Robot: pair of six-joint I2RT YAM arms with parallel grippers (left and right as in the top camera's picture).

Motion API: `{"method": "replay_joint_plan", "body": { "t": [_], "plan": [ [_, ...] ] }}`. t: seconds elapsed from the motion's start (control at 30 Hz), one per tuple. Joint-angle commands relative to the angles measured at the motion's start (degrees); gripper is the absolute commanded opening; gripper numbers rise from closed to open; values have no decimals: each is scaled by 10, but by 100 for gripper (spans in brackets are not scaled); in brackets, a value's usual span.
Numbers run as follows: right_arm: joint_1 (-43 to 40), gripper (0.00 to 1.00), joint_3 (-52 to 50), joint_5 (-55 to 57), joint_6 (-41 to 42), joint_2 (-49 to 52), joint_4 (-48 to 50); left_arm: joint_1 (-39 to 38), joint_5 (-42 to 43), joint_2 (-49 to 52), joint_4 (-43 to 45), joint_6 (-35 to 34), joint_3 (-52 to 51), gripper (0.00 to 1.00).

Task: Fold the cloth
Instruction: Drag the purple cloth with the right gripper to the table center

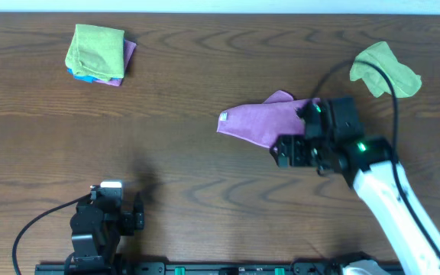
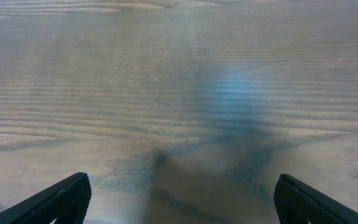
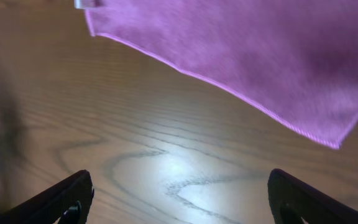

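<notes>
A purple cloth (image 1: 260,118) lies flat on the wooden table right of centre, a small white tag at its left corner. It fills the top of the right wrist view (image 3: 247,56). My right gripper (image 1: 283,152) hovers just in front of the cloth's near edge, open and empty (image 3: 179,202), over bare wood. My left gripper (image 1: 121,210) hovers over the front left of the table, open and empty (image 2: 179,199), far from the cloth.
A crumpled green cloth (image 1: 384,70) lies at the back right. A stack of folded cloths (image 1: 98,53), green on top with purple and blue beneath, sits at the back left. A black cable arcs over the right arm.
</notes>
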Motion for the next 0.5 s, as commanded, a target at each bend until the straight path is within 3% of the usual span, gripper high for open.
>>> {"method": "replay_joint_plan", "body": {
  "t": [0.0,0.07,0.2,0.3,0.47],
  "plan": [
    [-29,91,-63,-22,45,-49,24,2,21,-4,7,-27,-12,95],
    [-45,92,-98,-30,60,-72,46,2,52,-4,33,-72,-12,95],
    [-81,92,-155,-34,87,-99,83,2,172,-2,71,-97,-5,95],
    [-105,93,-178,-34,87,-98,96,1,184,12,74,-165,20,95],
    [-144,96,-195,-34,86,-98,118,1,194,79,78,-195,86,95]
  ]
}}
